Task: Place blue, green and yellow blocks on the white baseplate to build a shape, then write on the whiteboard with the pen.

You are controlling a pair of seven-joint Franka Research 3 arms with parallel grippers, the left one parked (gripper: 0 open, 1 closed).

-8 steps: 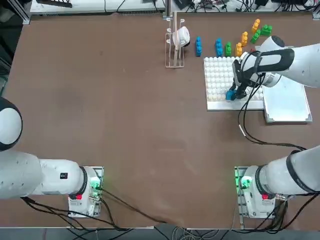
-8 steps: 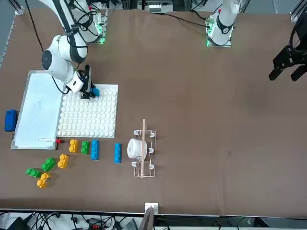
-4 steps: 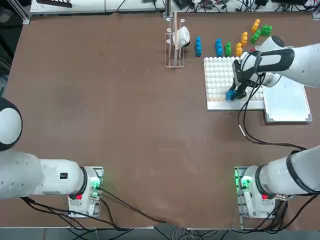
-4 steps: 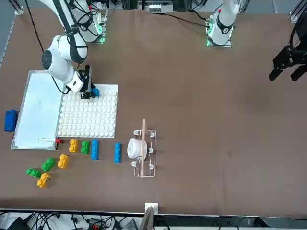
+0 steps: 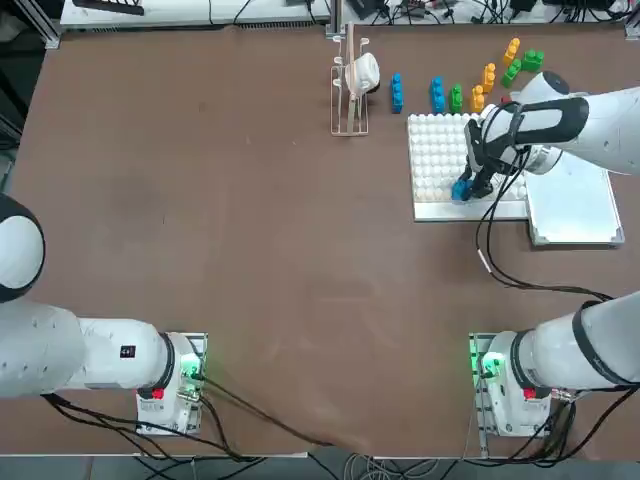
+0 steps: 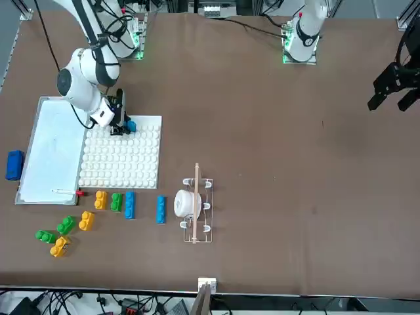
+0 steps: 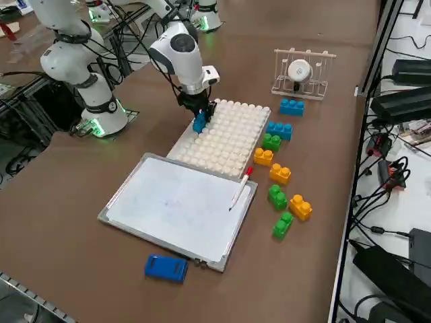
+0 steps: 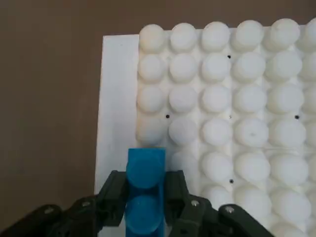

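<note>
My right gripper (image 5: 468, 186) (image 8: 145, 200) is shut on a blue block (image 8: 145, 190) (image 7: 199, 122). It holds the block low over the studs at the edge of the white baseplate (image 5: 438, 150) (image 6: 125, 161) (image 8: 222, 98) nearest the robot. I cannot tell whether the block touches the studs. Loose blue blocks (image 5: 397, 90), a green block (image 5: 456, 97) and a yellow block (image 5: 478, 98) lie in a row beyond the plate, with more green and yellow ones (image 7: 286, 202) further off. The whiteboard (image 7: 175, 202) lies beside the plate. The pen (image 7: 241, 187) rests on its far edge.
A blue eraser (image 7: 166, 267) lies at the whiteboard's outer side. A small wire rack with a white roll (image 5: 352, 80) stands on the table's far side, left of the blocks. The arm's cable (image 5: 500, 270) trails over the table between plate and base.
The gripper with the blue block has not moved. Nothing else has moved.
</note>
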